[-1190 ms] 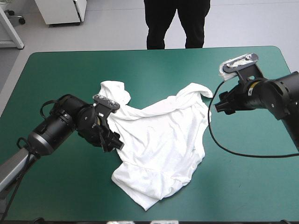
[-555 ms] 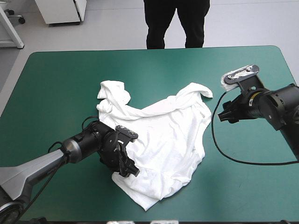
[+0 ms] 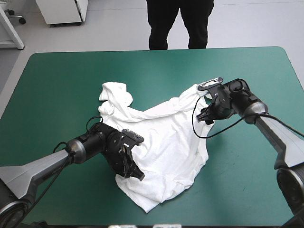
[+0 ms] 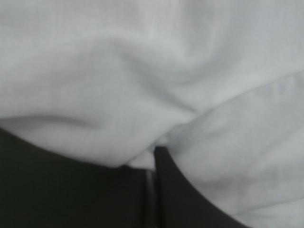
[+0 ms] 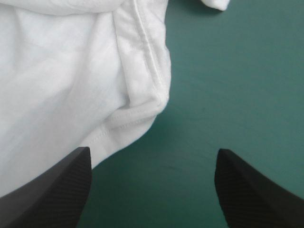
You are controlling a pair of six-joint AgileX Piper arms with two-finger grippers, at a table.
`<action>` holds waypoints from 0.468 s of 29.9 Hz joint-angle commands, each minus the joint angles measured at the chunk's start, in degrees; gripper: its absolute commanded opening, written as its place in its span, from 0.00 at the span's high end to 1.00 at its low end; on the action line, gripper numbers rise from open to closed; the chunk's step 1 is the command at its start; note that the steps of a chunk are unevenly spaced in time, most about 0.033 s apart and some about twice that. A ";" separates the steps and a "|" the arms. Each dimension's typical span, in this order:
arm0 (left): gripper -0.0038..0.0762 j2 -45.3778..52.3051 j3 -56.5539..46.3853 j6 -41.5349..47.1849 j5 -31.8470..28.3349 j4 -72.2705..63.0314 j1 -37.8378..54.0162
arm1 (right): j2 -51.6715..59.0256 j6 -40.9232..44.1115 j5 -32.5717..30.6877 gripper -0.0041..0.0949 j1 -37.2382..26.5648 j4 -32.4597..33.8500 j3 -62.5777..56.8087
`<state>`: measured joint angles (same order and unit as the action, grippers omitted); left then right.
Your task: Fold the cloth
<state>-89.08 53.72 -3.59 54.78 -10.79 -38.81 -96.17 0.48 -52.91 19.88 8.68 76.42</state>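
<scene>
**Item 1. Left tool** (image 3: 134, 172). Nearest to the robot, at about 8 o'clock on the T-shirt (image 3: 161, 142). Its black fingers are pressed together and pinch a fold of the white cloth. In its own wrist view the tool (image 4: 154, 159) shows only a thin seam between the fingers, and the T-shirt (image 4: 142, 71) is bunched over the tips. The grip sits on the near-left margin, probably so that this side can be lifted and carried over.

**Item 2. T-shirt.** Lies mid-worktop, roughly spread but wrinkled, and no fold has been made yet. One corner trails toward 6 o'clock and a crumpled lobe lies at 10 o'clock.

**Item 3. Right tool** (image 3: 203, 118). Farther off, at about 2 o'clock on the T-shirt, low over its far-right edge. Its own wrist view shows the tool (image 5: 153, 153) spread wide and holding nothing. One finger stands over the margin of the T-shirt (image 5: 61, 71) and the other over bare cover. A stitched edge (image 5: 142, 109) lies just ahead, between the fingers (whether either finger touches the cloth cannot be told). It appears lined up to close on that edge, which would give a second hold opposite the first.

**Item 4. Worktop** (image 3: 61, 80). The teal-green cover is bare on all sides of the T-shirt.
</scene>
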 commanded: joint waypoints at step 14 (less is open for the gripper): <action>0.96 0.76 0.75 -0.13 -0.01 -3.16 -0.54 | -10.46 -3.43 5.00 0.69 -4.00 -9.16 2.80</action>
<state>-89.15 53.77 -3.59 55.01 -10.94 -38.81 -106.98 0.00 -48.23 16.53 1.54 78.09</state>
